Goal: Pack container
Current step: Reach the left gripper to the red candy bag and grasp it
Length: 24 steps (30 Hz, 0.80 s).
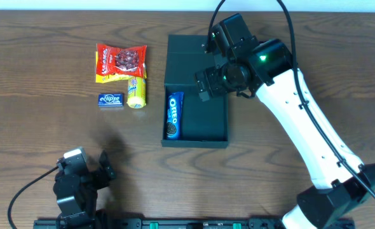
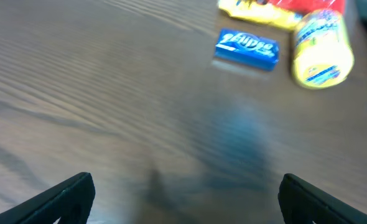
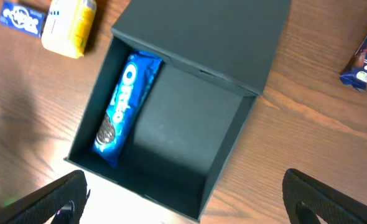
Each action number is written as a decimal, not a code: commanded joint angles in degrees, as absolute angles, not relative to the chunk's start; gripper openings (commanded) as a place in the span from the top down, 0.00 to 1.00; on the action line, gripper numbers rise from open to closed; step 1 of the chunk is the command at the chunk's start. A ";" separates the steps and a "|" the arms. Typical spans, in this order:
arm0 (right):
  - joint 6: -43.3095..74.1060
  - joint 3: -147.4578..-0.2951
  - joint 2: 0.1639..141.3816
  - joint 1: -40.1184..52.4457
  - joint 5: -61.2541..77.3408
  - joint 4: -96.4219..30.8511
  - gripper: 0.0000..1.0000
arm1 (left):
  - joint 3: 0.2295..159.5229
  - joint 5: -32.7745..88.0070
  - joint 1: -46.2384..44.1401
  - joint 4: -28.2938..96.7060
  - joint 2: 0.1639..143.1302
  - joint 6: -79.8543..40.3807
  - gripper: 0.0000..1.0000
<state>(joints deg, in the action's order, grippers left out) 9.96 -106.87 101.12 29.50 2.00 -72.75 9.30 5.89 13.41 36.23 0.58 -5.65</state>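
The container (image 1: 206, 117) is a dark teal-black square box in the middle of the table, with its flap lid (image 1: 186, 54) folded open at the back. A blue Oreo pack (image 1: 174, 115) lies along its left wall. In the right wrist view, the box (image 3: 183, 137) and the Oreo pack (image 3: 122, 106) are seen from above. My right gripper (image 1: 211, 81) hovers over the box's back part, open and empty, and it also shows in the right wrist view (image 3: 183, 202). My left gripper (image 1: 103, 166) is open and empty low at the front left, also seen in the left wrist view (image 2: 183, 199).
Left of the box lie a red snack packet (image 1: 121, 60), a yellow roll (image 1: 135, 92) and a small blue gum pack (image 1: 110, 100). The left wrist view shows the gum (image 2: 246, 49) and roll (image 2: 322, 48). A blue-red packet (image 3: 365, 56) lies right of the box.
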 commanded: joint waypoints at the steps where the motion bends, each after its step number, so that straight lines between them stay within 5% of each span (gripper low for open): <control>1: 7.60 -107.22 100.86 29.17 2.42 -73.08 0.01 | 9.26 13.80 13.47 36.03 0.21 -22.46 0.05; 3: 7.60 -107.22 100.86 29.17 2.42 -73.28 0.01 | 9.74 22.70 13.47 38.04 0.21 -39.55 0.05; 9: 7.57 -107.22 100.86 29.17 2.42 -74.00 0.01 | 9.91 24.25 13.50 34.92 0.21 -60.55 0.05; 16: 4.99 -107.20 100.86 28.99 2.42 -74.48 0.01 | 12.67 23.38 13.47 15.92 4.34 -53.10 0.04; 24: 4.60 -107.20 100.88 24.97 5.69 -68.79 0.01 | 37.56 18.39 13.47 16.16 41.21 -42.28 0.04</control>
<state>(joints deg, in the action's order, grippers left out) 5.54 -106.87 101.12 26.81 3.18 -69.93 30.09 20.23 13.41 16.21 31.90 -45.60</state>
